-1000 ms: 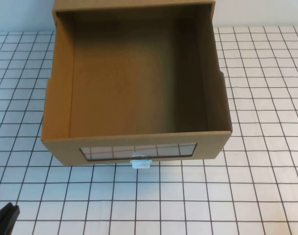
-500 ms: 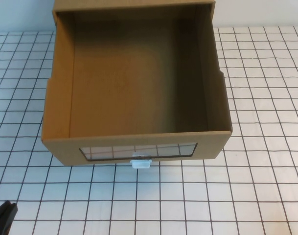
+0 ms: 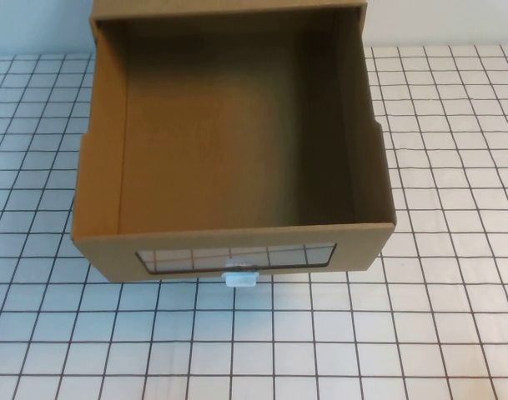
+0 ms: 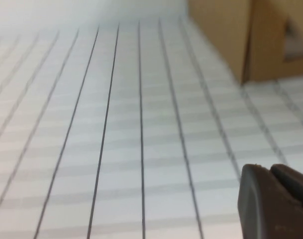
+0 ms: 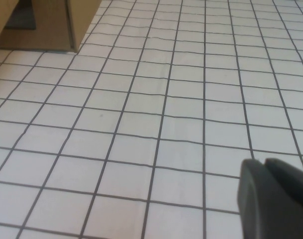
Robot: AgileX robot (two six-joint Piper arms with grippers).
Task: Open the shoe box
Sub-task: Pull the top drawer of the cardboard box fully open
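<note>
The brown cardboard shoe box [image 3: 228, 246] stands in the middle of the table, its top open and its inside bare. Its near wall has a clear window [image 3: 235, 257] and a small white tab [image 3: 241, 277] below it. Neither arm shows in the high view. In the left wrist view my left gripper [image 4: 270, 172] is shut with nothing in it, low over the tiles, with a corner of the box [image 4: 226, 35] well ahead. My right gripper [image 5: 264, 164] is likewise shut and empty, the box [image 5: 47, 25] far off from it.
A white surface with a dark grid [image 3: 454, 317] spreads around the box on the left, right and near sides. A pale wall [image 3: 437, 21] rises behind the box.
The dark tip of my left gripper, at the bottom left corner of the high view a second ago, has slid down out of that view. The box has not moved.
</note>
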